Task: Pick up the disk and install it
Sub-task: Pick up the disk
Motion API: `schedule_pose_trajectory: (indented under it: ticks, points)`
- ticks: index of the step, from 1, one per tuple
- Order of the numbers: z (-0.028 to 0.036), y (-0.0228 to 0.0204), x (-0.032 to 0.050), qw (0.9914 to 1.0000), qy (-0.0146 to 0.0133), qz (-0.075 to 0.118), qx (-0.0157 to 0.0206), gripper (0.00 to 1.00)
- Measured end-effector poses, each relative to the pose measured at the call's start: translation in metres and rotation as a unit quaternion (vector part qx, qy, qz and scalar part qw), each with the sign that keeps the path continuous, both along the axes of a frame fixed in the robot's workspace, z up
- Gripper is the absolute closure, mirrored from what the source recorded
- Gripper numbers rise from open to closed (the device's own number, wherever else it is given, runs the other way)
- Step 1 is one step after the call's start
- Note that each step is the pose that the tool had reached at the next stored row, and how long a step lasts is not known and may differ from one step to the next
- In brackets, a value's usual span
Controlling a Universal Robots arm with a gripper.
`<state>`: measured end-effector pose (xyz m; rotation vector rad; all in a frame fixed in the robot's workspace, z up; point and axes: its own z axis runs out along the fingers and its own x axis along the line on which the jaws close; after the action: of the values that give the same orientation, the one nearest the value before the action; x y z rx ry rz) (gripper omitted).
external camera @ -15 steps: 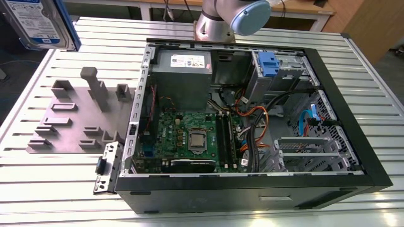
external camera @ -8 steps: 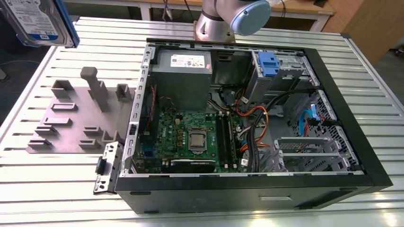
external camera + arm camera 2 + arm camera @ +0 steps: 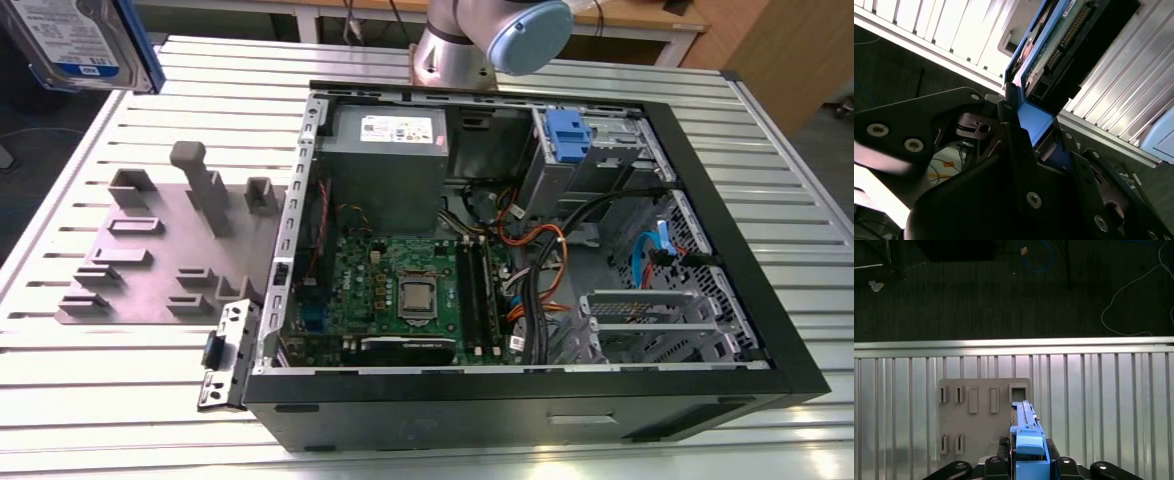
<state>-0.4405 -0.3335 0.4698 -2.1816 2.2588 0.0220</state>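
1. Locate the slatted metal table [image 3: 747, 180], loaded with an open computer case and a grey holder plate.
2. Find the computer case [image 3: 534, 400] lying on its side with the cover off, towards the exterior view's right. Note the circuit board [image 3: 414, 290] and the grey power supply [image 3: 387, 135] inside.
3. Find the holder plate [image 3: 134, 260] just beside the case, on the exterior view's left, with upright posts and slots.
4. Identify the drive bay [image 3: 607, 150] in the far corner of the case. Treat it, as a judgement only, as the likely seat for the disk.
5. Locate the disk [image 3: 80, 45] in the exterior view's upper left corner, raised off the table and well apart from the case. Confirm in the first wrist view: edge-on, hanging over the holder plate, apparently not touching it.
6. Check the gripper [image 3: 1029, 460] in both wrist views: jaws clenched on the blue carrier end of the disk. Class the step in hand as carrying, with the pick-up done and installation not yet done.
7. Note the small blue latch [image 3: 567, 135] at the bay and the cables [image 3: 534, 240] near it. Judge the installing to call for travel across to the case, turning the disk to match the bay, and square entry clear of the cables.
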Motion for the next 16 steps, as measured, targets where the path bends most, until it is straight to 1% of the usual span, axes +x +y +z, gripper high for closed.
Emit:
schedule_pose_trajectory:
  ticks: [6, 16]
  points:
    - [0.0048, 0.0, 0.0, 1.0, 0.0, 0.0, 0.0, 0.63]
    - [0.006, 0.0, 0.0, 1.0, 0.0, 0.0, 0.0, 0.63]
